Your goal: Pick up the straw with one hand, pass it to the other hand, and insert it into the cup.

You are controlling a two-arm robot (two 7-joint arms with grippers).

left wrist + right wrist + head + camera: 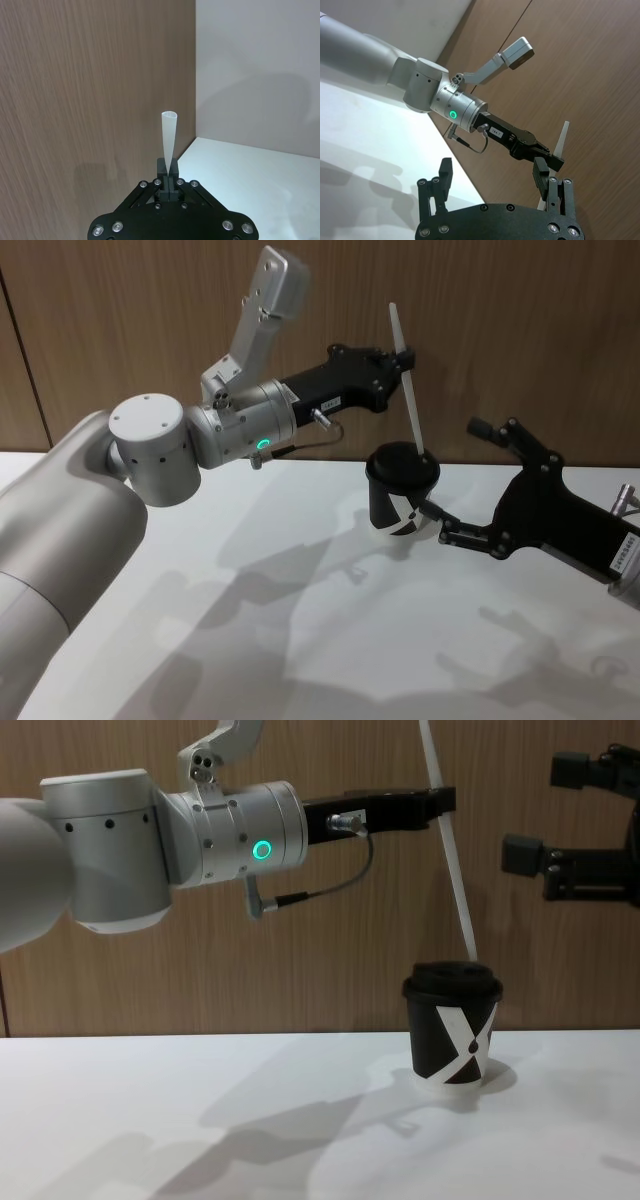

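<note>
The long, thin white straw (pixel 406 380) hangs tilted above the small black paper cup with the white X pattern and black plastic lid (pixel 453 1030), its lower tip at the lid's top, seemingly at the opening. It looks light, slender and easily bent or flattened; the left wrist view shows it pinched flat at the grip. The hold sits high on the straw, so the tip could wander. The long black left gripper with silver wrist and green ring (pixel 404 361) is clamped on the straw above the cup. To the cup's right, the all-black boxy right gripper (pixel 452 478) stands spread wide, holding nothing. Behind the cup a brown wooden wall (pixel 120 320) stands close; the white table (pixel 300 640) around the cup leaves room.
</note>
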